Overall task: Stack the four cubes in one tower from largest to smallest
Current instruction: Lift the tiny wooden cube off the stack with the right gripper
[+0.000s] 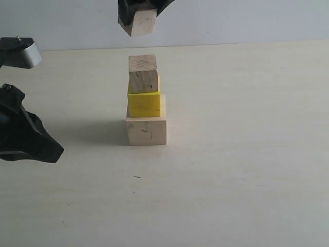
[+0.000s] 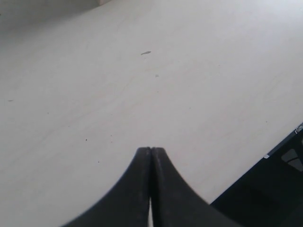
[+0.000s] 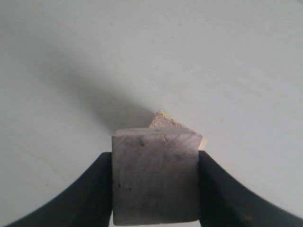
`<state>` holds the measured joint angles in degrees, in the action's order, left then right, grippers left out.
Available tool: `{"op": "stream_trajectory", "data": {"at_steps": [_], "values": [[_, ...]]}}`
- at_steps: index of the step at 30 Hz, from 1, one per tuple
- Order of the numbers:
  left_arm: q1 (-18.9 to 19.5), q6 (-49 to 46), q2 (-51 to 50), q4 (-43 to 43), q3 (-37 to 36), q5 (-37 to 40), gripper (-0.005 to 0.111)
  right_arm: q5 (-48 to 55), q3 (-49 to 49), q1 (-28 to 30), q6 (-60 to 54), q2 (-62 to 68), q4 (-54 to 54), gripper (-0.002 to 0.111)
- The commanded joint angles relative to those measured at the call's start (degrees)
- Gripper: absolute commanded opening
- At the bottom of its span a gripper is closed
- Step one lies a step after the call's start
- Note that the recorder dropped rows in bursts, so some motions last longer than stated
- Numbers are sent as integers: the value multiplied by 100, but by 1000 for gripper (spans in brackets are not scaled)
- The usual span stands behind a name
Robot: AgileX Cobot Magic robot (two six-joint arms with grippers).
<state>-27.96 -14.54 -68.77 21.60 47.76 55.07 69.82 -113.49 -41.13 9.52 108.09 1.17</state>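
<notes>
A three-cube tower stands mid-table: the large pale wooden cube [image 1: 146, 131] at the bottom, the yellow cube [image 1: 144, 104] on it, and a light-brown wooden cube [image 1: 143, 74] on top. Directly above the tower, at the top edge of the exterior view, my right gripper [image 1: 140, 19] is shut on the other small wooden cube [image 1: 142, 23] [image 3: 155, 176], clear of the tower. In the right wrist view a corner of the tower [image 3: 163, 120] peeks out beyond the held cube. My left gripper [image 2: 150, 150] is shut and empty, low at the left.
The left arm's black body [image 1: 23, 135] sits at the left edge of the pale table [image 1: 241, 154]. In the left wrist view the table's edge [image 2: 265, 156] and dark floor lie close by.
</notes>
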Motion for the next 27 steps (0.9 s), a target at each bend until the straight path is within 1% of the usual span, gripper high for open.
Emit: {"op": "stream_trajectory", "data": {"at_steps": [1, 3, 8, 13, 27], "values": [[3, -6, 9, 51, -22, -84, 0, 14, -86, -75, 1728, 22, -399, 0], [3, -6, 9, 68, -22, -84, 0, 14, -86, -123, 2054, 106, -616, 0], [3, -6, 9, 143, -22, -84, 0, 14, -86, -423, 2063, 372, -734, 0], [3, -6, 9, 143, -22, -41, 0, 14, -86, -423, 2322, 430, -1156, 0], [3, -6, 9, 167, -22, -41, 0, 14, -86, -423, 2410, 613, -1168, 0]]}}
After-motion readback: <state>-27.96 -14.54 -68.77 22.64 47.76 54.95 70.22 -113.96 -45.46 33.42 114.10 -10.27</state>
